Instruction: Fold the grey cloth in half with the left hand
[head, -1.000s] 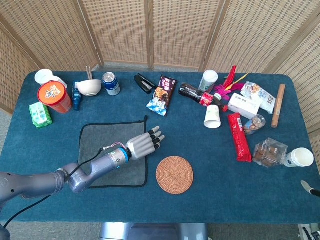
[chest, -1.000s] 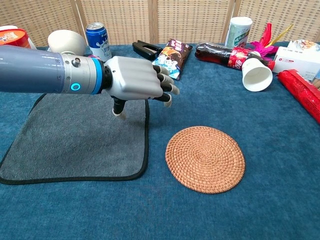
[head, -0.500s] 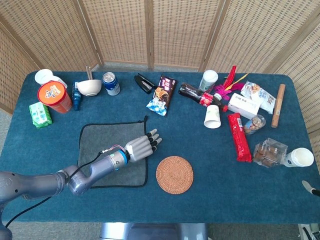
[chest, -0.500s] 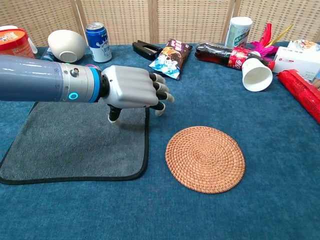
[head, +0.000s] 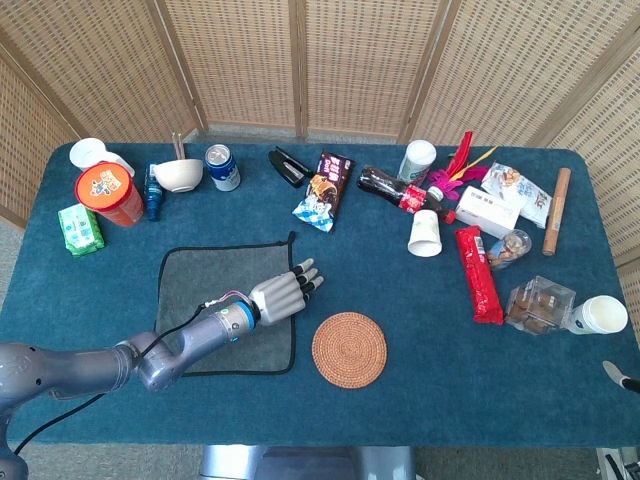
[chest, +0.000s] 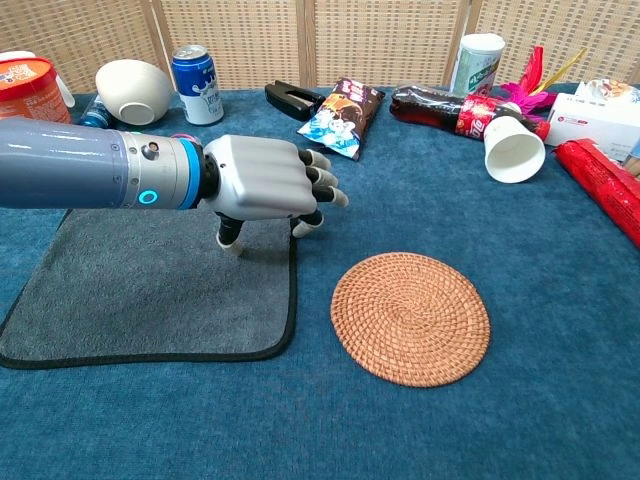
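Grey cloth (head: 205, 295): lies flat and unfolded on the table (head: 400, 390), black-edged; most of it spreads left of and beneath the fingers, its right edge just under them.
Left hand (chest: 262, 180): is lowered palm down at the cloth's right edge, forearm reaching in from the left.
Fingers (chest: 318, 190): loosely curled, slightly apart, holding nothing; tips point right, past the hem. Thumb hangs down toward the cloth; whether it touches the fabric I cannot tell.
Woven coaster (chest: 410, 317): right of the fingers and nearer the camera, on bare table, apart from the cloth.
Snack packet (chest: 340, 108): beyond the fingers, toward the far side, well apart.
Paper cup (chest: 514, 146): lying on its side far to the right of the fingers.
Right hand: only a sliver at the table's right edge in the head view; state cannot be told.
Step in hand: judged as the approach to a grasp; no fold begun.
Next move calls for: pinching the right hem between thumb and fingers, then lifting and carrying it leftward over the opposite edge.
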